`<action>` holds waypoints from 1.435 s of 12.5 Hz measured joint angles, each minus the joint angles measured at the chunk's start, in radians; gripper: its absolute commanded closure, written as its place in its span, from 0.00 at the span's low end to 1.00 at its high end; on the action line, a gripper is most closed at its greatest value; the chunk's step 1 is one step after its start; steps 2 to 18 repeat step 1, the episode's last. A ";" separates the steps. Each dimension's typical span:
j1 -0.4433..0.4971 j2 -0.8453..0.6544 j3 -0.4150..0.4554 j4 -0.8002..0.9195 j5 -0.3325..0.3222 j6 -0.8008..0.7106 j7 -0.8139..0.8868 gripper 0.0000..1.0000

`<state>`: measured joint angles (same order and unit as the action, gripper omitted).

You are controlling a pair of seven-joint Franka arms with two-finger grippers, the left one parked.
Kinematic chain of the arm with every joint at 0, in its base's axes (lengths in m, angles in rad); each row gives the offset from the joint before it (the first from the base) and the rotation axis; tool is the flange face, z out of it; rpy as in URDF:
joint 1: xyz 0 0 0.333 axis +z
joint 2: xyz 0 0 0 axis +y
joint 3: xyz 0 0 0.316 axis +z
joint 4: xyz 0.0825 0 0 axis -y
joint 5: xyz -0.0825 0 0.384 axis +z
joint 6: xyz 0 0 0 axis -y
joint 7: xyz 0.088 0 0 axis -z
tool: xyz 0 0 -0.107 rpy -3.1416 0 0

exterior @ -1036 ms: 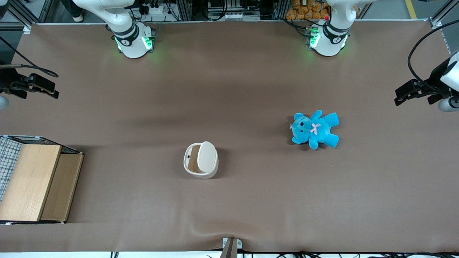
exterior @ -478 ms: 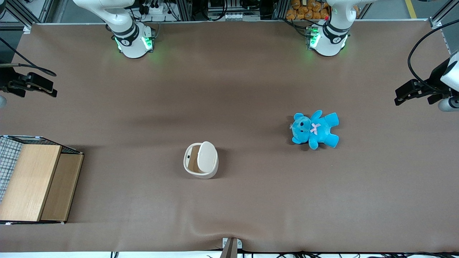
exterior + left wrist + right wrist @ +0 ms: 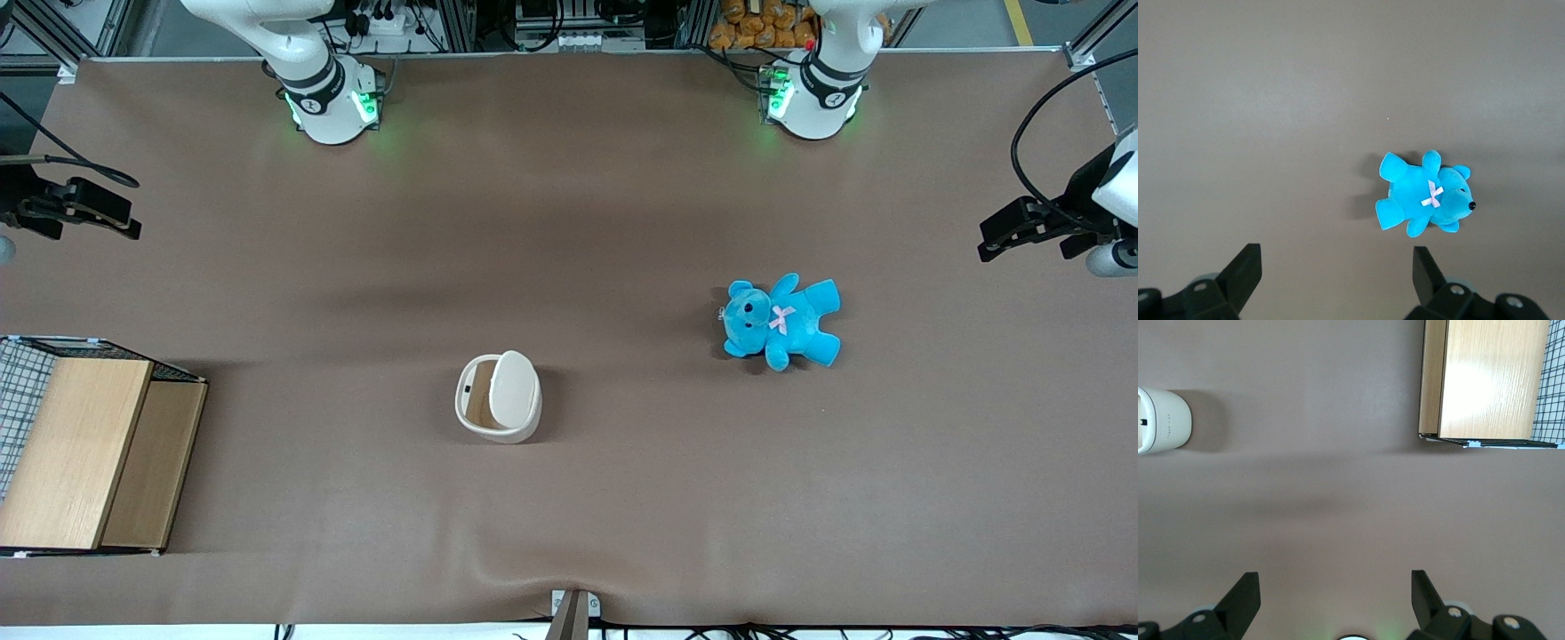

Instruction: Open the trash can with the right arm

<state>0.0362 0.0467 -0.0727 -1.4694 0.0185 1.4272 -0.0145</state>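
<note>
Trash can (image 3: 499,396): small cream-white bin, rounded-square outline; stands upright, lower centre of the front view.
Lid: raised, tan interior exposed.
Gripper (image 3: 76,212): black two-finger, spread apart, upper-left edge of front view, well apart from can.

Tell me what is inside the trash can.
The trash can shows only tan inner wall; its raised lid covers the rest. The open end effector hovers over bare table, toward the working arm's end.

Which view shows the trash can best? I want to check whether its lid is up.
The front view: the whole trash can shows, lid raised, tan inside visible. The right wrist view catches only part of its outer wall, cut by the edge. The left wrist view misses it. The gripper hangs open, well away from it.
</note>
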 measured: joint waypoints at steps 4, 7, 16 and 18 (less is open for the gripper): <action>-0.001 0.000 0.000 0.000 0.000 0.000 0.000 0.00; -0.001 0.000 0.000 0.000 0.000 0.000 0.000 0.00; -0.001 0.000 0.000 0.000 0.000 0.000 0.000 0.00; -0.001 0.000 0.000 0.000 0.000 0.000 0.000 0.00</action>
